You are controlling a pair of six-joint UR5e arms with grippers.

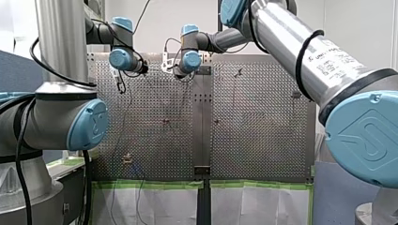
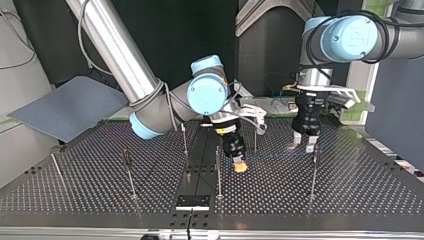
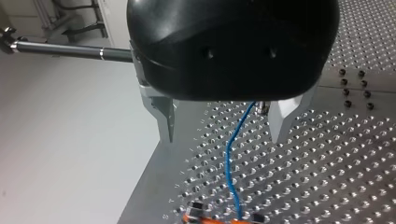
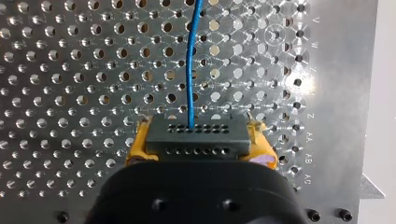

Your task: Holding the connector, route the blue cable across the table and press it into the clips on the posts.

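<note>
My right gripper is shut on a dark multi-hole connector, its yellow pads on either side. The thin blue cable leaves the connector and runs ahead over the perforated table. In the left wrist view the same cable passes between the metal fingers of my left gripper, which stands open just above the table and touches nothing. In the top view my right gripper hovers near the middle, and my left gripper is to its right.
Several thin posts stand on the table, among them one just left of my right gripper and one below my left gripper. Another post stands far from my left gripper near the table's edge. A dark seam splits the table.
</note>
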